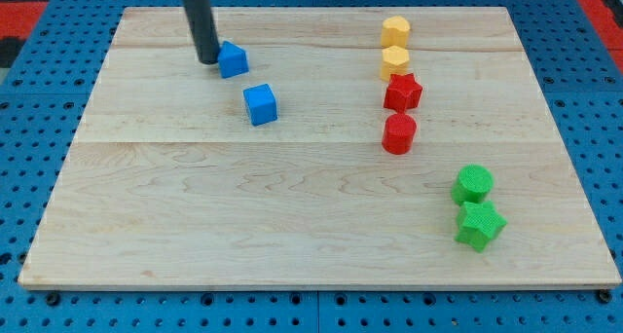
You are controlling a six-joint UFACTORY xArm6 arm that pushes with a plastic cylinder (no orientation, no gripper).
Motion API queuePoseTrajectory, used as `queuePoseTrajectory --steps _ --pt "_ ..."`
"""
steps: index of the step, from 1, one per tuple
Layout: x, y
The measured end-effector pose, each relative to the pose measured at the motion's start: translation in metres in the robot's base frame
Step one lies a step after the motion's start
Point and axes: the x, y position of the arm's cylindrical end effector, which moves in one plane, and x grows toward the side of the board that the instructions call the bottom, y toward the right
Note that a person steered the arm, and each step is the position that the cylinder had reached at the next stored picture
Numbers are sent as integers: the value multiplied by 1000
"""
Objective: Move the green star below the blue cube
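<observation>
I'm working in a lab or test bench of some kind — not a home. Under me lies a pale wooden board (292,216), set on a blue perforated base (584,99) dotted with regular holes. On the board sit small plastic blocks in plain colours — a blue cube (261,104), a green star (480,225) — like trial pieces.

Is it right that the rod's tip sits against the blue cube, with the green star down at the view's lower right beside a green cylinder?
Not quite. In the camera view my tip sits against the other blue block, not the blue cube, which lies apart, lower right. The green star does sit at the lower right beside the green cylinder.
</observation>
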Motion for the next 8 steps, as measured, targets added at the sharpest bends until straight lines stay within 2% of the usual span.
queuePoseTrajectory --steps 1,2,3,4,5,6,8 --pt "16 10" --pt "36 -26" --pt "97 -48" --pt "195 -51" --pt "261 53" --pt "319 119" --pt "320 283"
